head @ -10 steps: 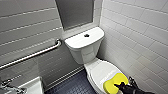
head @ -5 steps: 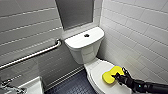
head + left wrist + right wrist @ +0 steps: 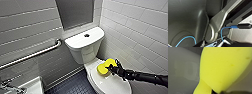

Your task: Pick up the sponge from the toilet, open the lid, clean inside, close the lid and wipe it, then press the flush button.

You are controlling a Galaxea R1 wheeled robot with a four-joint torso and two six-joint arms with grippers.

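Right tool (image 3: 110,67) gripped soft yellow oval sponge (image 3: 102,68). Sponge lay left of tool, on far end of closed white oval plastic lid (image 3: 107,83), near tank (image 3: 83,43) of white glossy ceramic toilet (image 3: 88,67). Long axis left-right. Right arm nearer.

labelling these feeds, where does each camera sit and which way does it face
Head view: high on the robot, looking forward and down at the toilet and lid; right arm enters from picture right, right gripper holding the sponge.
Left wrist view: on the left wrist, facing the robot's own dark parts and a blue cable.
Right wrist view: on the right wrist, close against the sponge.
Shared: head and right wrist both show the sponge.
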